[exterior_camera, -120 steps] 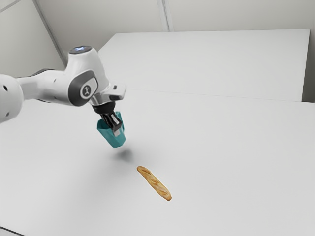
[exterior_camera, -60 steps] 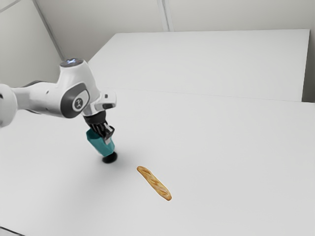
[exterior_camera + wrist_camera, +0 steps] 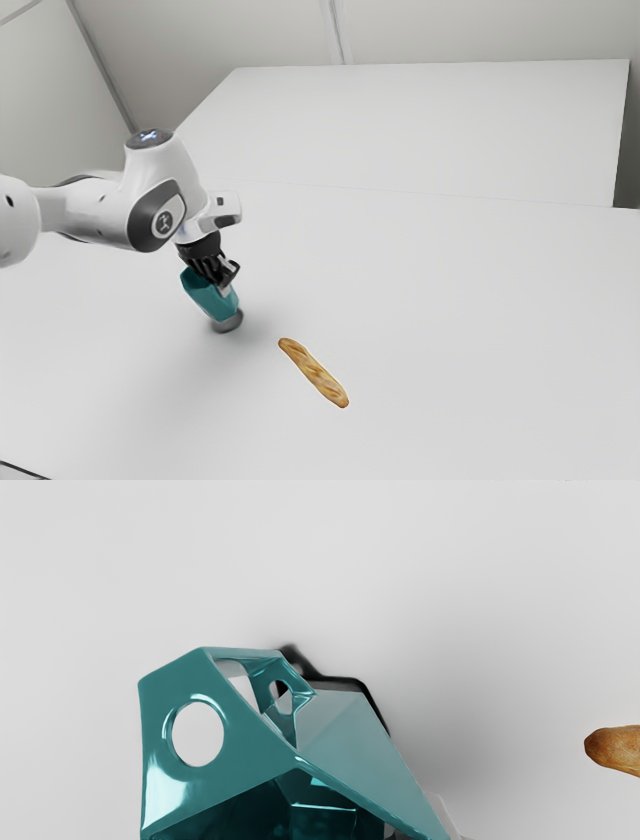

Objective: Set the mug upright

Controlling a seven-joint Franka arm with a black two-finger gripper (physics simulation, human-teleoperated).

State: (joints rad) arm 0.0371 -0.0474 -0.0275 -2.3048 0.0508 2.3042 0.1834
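My fingers (image 3: 232,270) pinch the mug (image 3: 204,291) by its wall, now lowered nearer the tabletop (image 3: 450,290), well in from the far edge; mug leans, so I judge righting unfinished.

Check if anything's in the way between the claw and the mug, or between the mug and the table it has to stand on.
Nothing visible is in the way. The claw grips the tilted mug, and I see no object between it and the tabletop. The baguette lies off toward the exterior view's right.
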